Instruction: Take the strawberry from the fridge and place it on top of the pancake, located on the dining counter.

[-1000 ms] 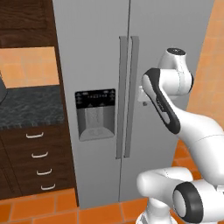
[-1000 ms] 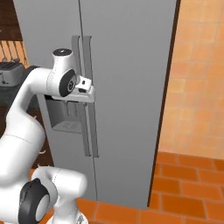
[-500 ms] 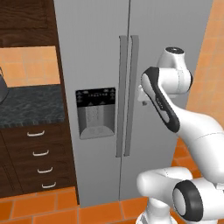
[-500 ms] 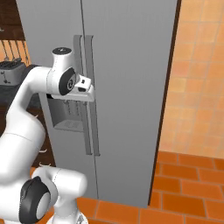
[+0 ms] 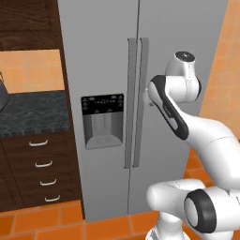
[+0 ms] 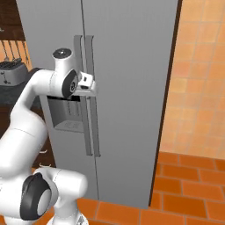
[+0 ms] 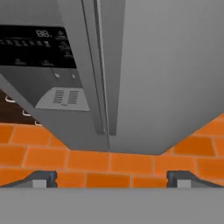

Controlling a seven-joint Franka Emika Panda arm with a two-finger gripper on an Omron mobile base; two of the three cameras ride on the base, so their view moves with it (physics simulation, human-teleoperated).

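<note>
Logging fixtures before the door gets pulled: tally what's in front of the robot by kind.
Fridge: 1
Fridge handles: 2
Dispenser: 1
Drawer pulls: 4
Toaster: 1
Gripper, open: 1
Total: 10

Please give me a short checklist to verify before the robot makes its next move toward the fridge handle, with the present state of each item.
1. Fridge doors closed: ok, both doors sit flush, so the strawberry inside is not visible.
2. Gripper open: ok, the fingers stand wide apart with nothing between them.
3. Gripper near the handles: ok, in the right base view the hand sits just in front of them.
4. Fingers around a handle: not ok, the hand view looks down along the doors to the orange floor; no handle lies between the fingers.
5. Which door holds the strawberry: cannot tell.
</note>
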